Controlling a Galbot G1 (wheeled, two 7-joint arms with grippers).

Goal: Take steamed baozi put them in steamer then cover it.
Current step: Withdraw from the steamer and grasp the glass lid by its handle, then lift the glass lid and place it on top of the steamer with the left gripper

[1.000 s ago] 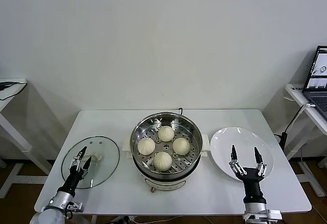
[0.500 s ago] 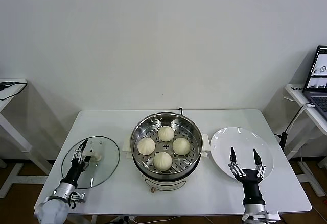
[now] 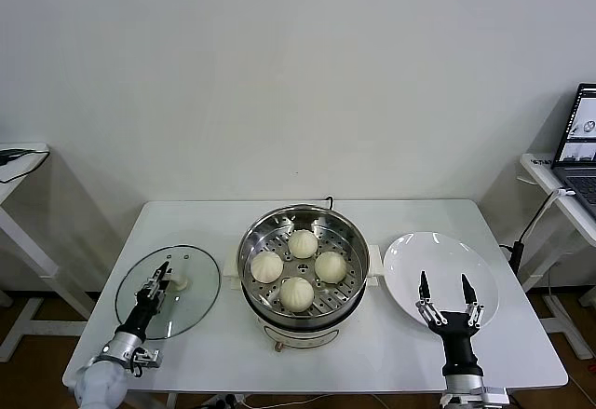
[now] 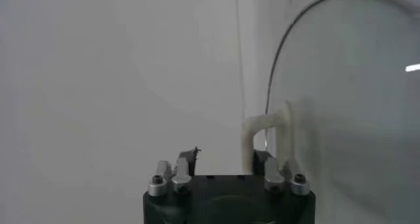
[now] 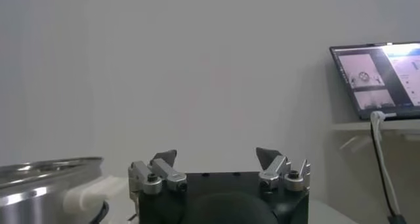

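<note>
Four steamed baozi (image 3: 296, 293) sit on the perforated tray inside the steamer (image 3: 304, 210) at the table's middle. The cover (image 3: 191, 302), a glass lid, is left of the steamer, and its whitish handle (image 3: 177, 281) is at my left gripper (image 3: 159, 277). In the left wrist view the left gripper (image 4: 224, 156) has its jaws partly apart. The handle (image 4: 266, 123) lies against one finger, beside the glass (image 4: 348, 94). My right gripper (image 3: 444, 279) is open and empty over the near part of the white plate (image 3: 447, 252). It also shows in the right wrist view (image 5: 216, 155).
The plate is bare and stands right of the steamer. A laptop (image 3: 582, 134) sits on a side table at the far right, with a cable hanging down. Another side table stands at the far left. The steamer's rim shows in the right wrist view (image 5: 39, 179).
My left gripper has moved in from the lid's near-left part to its handle. The lid has shifted a little farther from me. My right gripper has stayed about where it was.
</note>
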